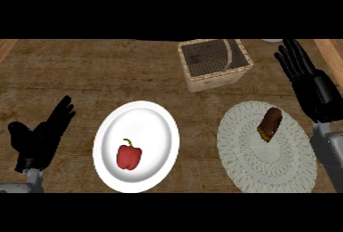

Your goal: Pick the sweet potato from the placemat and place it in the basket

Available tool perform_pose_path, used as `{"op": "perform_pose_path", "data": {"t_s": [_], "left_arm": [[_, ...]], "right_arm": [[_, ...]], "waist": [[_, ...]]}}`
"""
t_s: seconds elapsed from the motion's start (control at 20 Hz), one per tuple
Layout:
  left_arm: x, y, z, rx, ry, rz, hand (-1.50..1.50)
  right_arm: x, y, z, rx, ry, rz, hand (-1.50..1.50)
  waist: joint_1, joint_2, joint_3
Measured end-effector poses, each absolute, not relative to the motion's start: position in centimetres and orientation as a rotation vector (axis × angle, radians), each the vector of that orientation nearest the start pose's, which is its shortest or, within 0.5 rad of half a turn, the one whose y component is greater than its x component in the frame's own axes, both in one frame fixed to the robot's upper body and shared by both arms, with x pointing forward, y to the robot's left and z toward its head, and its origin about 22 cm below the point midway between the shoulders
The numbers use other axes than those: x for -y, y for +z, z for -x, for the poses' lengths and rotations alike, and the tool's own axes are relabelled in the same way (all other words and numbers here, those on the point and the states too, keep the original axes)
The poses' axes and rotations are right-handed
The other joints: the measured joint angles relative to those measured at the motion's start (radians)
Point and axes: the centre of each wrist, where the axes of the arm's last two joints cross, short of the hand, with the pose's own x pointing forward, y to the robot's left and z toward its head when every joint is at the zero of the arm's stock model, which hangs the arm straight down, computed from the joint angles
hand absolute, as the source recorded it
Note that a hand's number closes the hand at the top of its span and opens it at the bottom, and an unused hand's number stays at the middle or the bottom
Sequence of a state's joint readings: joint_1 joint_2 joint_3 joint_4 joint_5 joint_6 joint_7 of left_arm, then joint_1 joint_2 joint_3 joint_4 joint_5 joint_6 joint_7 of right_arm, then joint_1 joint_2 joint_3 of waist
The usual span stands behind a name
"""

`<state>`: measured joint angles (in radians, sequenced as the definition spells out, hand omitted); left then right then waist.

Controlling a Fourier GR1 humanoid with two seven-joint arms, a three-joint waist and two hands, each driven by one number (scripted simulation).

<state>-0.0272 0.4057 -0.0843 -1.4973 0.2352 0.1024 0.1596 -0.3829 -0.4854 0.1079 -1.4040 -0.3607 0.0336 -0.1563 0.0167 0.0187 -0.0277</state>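
Note:
A brown sweet potato (270, 123) lies on the upper right part of a round pale woven placemat (267, 158) at the right of the counter. A square wicker basket (214, 63) stands at the back, above and left of the placemat. My right hand (309, 88) is raised at the far right, fingers straight and pointing away, just right of the sweet potato and apart from it. Over at the left edge, my left hand (41, 136) rests open, holding nothing.
A white plate (144, 120) with a red bell pepper (129, 155) on it sits left of centre, between my left hand and the placemat. The wooden counter's edges show at the top corners.

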Motion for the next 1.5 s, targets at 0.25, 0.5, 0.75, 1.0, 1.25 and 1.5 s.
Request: {"op": "perform_pose_path", "data": {"t_s": [0.25, 0.5, 0.75, 1.0, 1.25, 1.5], "left_arm": [[-30.7, 2.5, -25.9, 1.371, -0.13, -0.238, 0.0], [-29.4, 3.1, -27.6, 1.375, -0.177, -0.272, 0.0], [-28.6, 3.0, -28.2, 1.361, -0.199, -0.269, 0.0], [-28.5, 2.6, -28.3, 1.35, -0.2, -0.281, 0.0], [-28.6, 2.5, -28.3, 1.339, -0.195, -0.295, 0.0], [-28.4, 2.5, -28.6, 1.336, -0.193, -0.294, 0.0]], "right_arm": [[33.6, 7.5, -32.0, 1.788, 0.182, 0.05, 1.5], [32.1, 5.1, -31.1, 1.952, 0.273, 0.081, -1.5], [26.8, 3.6, -31.5, 2.013, 0.31, 0.371, -1.5], [28.9, 4.8, -31.8, 1.805, 0.496, 0.752, -1.5], [32.1, 7.9, -32.0, 1.477, 0.774, 0.953, -1.5], [30.9, 11.3, -32.2, 1.165, 0.985, 0.892, -1.5]], "waist": [[-0.017, -0.01, 0.02], [-0.025, -0.012, 0.027], [-0.021, -0.017, 0.026], [-0.034, -0.026, 0.018], [-0.042, -0.035, 0.013], [-0.042, -0.037, 0.014]]}}
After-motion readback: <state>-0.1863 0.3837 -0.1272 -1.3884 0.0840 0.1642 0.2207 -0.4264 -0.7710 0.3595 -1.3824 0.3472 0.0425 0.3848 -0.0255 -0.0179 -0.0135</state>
